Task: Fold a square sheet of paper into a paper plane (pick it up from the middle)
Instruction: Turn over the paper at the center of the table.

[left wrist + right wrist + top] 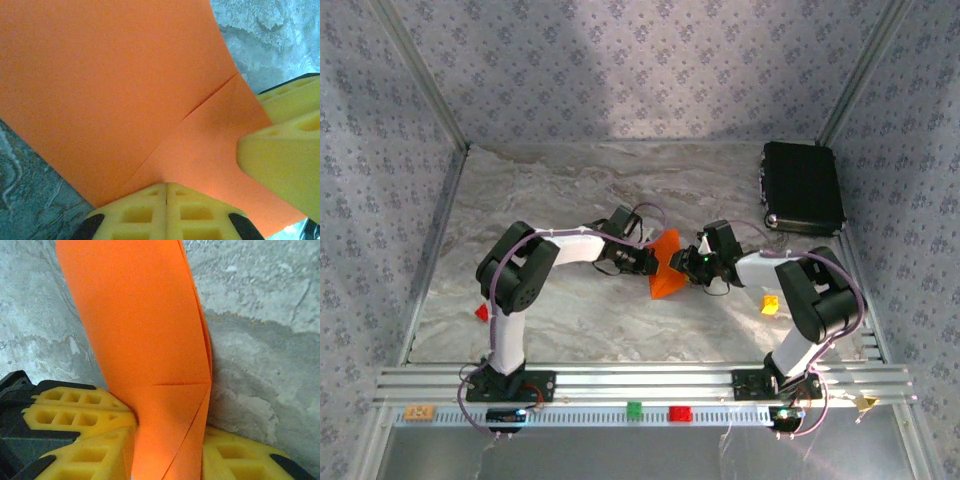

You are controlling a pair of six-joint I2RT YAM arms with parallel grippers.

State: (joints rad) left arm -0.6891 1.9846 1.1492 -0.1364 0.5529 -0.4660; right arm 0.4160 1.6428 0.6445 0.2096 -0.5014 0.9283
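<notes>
The square sheet of paper is bright orange, creased and partly folded, and stands up off the marble table between both grippers. My left gripper is shut on it: in the left wrist view its yellow fingertips meet on the paper's lower edge, just below a diagonal crease. My right gripper comes from the other side. In the right wrist view its gripper stands partly open with the folded paper running up through the gap. The right gripper's fingers also show beside the paper.
A black box lies at the back right. A small yellow-orange block sits by the right arm and a small red block by the left arm. Green, red and orange blocks sit on the front rail. Patterned walls enclose the table.
</notes>
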